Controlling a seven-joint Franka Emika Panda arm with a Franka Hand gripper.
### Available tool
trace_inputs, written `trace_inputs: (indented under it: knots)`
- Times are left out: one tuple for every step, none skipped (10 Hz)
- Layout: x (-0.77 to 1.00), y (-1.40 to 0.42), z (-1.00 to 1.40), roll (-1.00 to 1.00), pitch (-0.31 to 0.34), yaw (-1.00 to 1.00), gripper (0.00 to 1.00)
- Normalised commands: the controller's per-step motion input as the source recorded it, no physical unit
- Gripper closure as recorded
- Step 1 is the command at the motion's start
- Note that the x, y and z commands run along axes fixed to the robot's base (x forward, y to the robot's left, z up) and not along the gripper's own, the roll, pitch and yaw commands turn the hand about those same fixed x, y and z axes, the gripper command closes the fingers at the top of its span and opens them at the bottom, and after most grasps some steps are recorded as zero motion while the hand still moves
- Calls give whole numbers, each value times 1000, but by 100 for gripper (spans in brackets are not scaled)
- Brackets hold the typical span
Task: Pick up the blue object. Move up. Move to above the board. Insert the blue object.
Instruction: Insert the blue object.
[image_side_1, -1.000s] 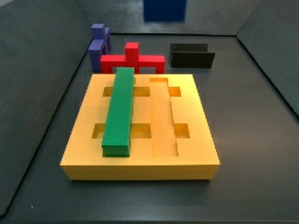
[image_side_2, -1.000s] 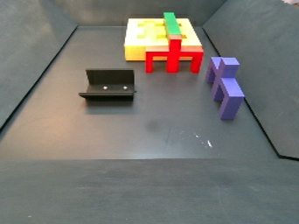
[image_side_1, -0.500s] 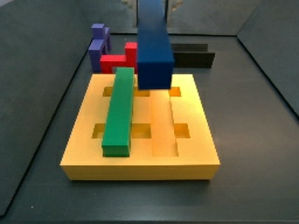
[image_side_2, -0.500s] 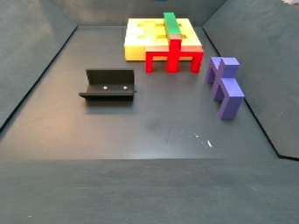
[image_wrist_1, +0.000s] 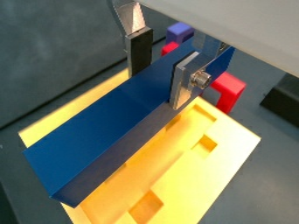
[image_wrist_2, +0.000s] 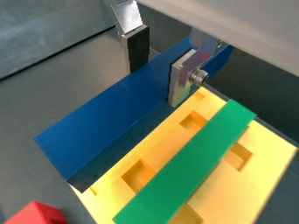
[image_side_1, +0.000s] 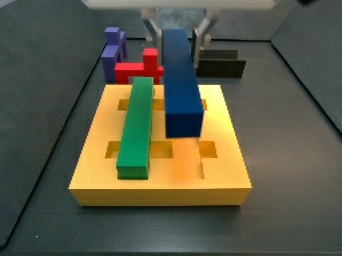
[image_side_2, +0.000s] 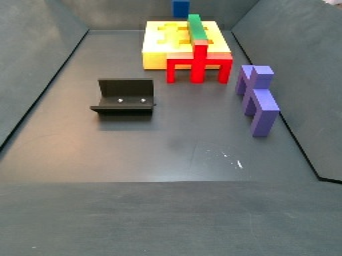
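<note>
The blue object (image_side_1: 179, 85) is a long dark blue bar held between the fingers of my gripper (image_side_1: 178, 22), which is shut on its far end. It hangs well above the board (image_side_1: 214, 170), a thick yellow slab with grooves and square cut-outs. The bar runs parallel to the green bar (image_side_1: 136, 120) that lies in the board's left groove. Both wrist views show the blue object (image_wrist_1: 117, 131) (image_wrist_2: 111, 127) clamped in the gripper (image_wrist_1: 162, 66) (image_wrist_2: 160, 63) above the board (image_wrist_1: 205, 171) (image_wrist_2: 135, 175). The bar does not touch the board.
Behind the board stand a red piece (image_side_1: 134, 70), a purple-blue block (image_side_1: 112, 50) and the dark fixture (image_side_1: 221, 64). From the other side I see the fixture (image_side_2: 124, 97), one purple block (image_side_2: 258, 95) and the red piece (image_side_2: 198, 68). Grey walls enclose the floor.
The blue object has come down from high in the side view to well above the board, beside the green bar. The gripper has come into view at the top.
</note>
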Motion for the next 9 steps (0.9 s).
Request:
trace_inputs:
  knots:
    - [260, -146, -809, 0, 0, 37, 100]
    - [0, -100, -551, 0, 0, 0, 100]
    - [0, -117, -411, 0, 0, 0, 100]
    - [-20, -40, -363, 69, 0, 0, 100]
    - [-54, 0, -340, 49, 0, 29, 100]
    - [0, 0, -294, 7, 3, 37, 100]
    - [60, 0, -246, 56, 31, 40, 100]
    - [143, 83, -240, 164, 39, 77, 100]
    - [197, 29, -269, 183, 51, 80, 100]
